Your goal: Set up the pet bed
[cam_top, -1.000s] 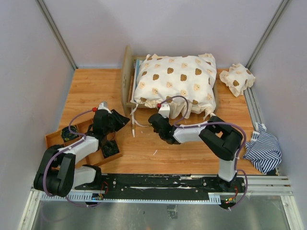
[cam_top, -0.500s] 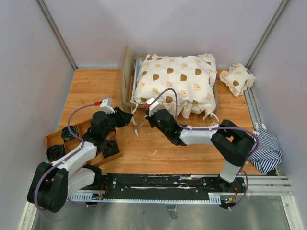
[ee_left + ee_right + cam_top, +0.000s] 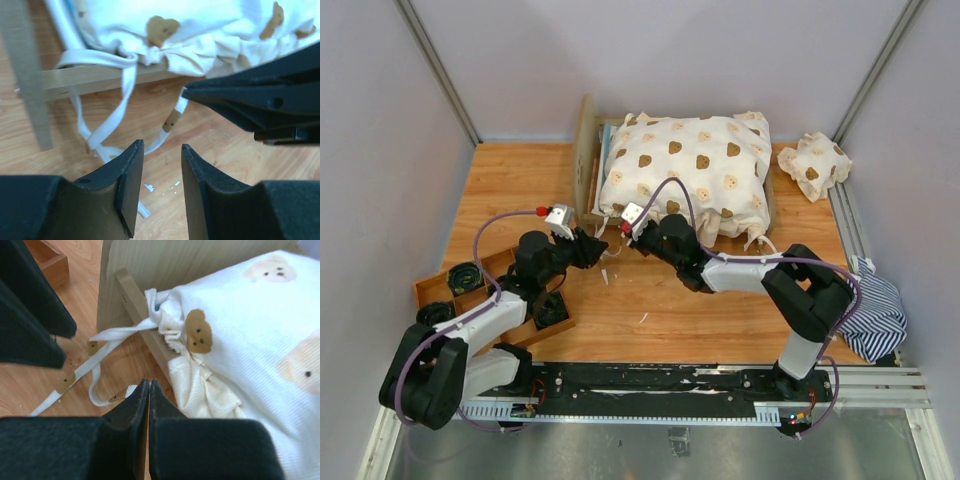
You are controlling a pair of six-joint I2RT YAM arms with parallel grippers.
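Found left gripper (image 3: 161, 147) with fingers parted and nothing between them, poised over the bare wooden table (image 3: 225, 150). Noted white tie strips (image 3: 125, 90) of the bear-print cover (image 3: 200, 20) dangling just ahead of those fingertips, loose ends lying on the table. Found right gripper (image 3: 148, 386) with fingers pressed together, no gap showing. Traced its tip to one tie strand in the left wrist view; could not confirm any pinch on it. Located pet bed (image 3: 586, 150) directly beyond both sets of fingertips, standing on the table, corner of headboard and near rail just ahead of the right fingers, cover heaped on top and spilling over the rail. Logged small bear-print pillow (image 3: 814, 165) and striped cloth (image 3: 872, 315) well off to the right of the right fingers, and wooden tray (image 3: 425, 290) back behind the left fingers, beside that arm.
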